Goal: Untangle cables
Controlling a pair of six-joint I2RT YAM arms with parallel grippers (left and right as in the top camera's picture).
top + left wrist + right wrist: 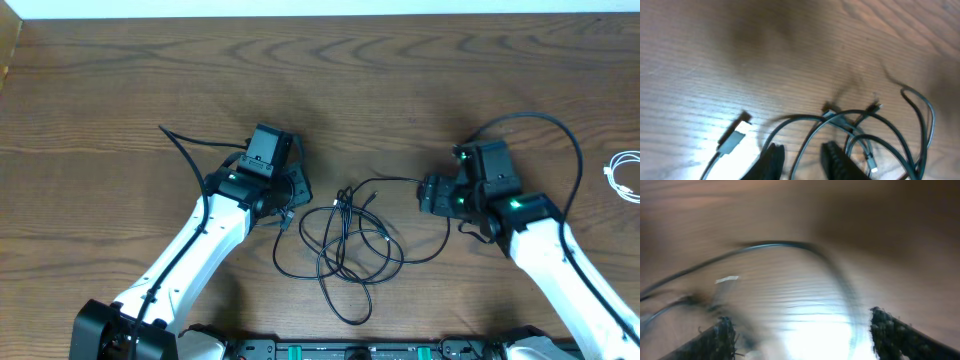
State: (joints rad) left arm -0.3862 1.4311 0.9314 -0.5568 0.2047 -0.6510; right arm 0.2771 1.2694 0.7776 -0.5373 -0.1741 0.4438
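Several black cables (345,240) lie tangled in loose loops at the table's middle, between my two grippers. A white cable (622,178) lies coiled apart at the far right edge. My left gripper (292,200) sits at the tangle's left side. In the left wrist view it (804,159) is open, and one black strand (801,150) runs through the gap without being pinched. A grey plug (732,140) lies to its left. My right gripper (424,193) is at the tangle's right end. The blurred right wrist view shows it (802,337) wide open over a curved strand (780,245).
The wooden table (120,80) stretches bare behind and to the left. Thicker black wires (545,125) arch over the right arm, and another (185,155) runs off the left arm. The arm bases (350,350) line the front edge.
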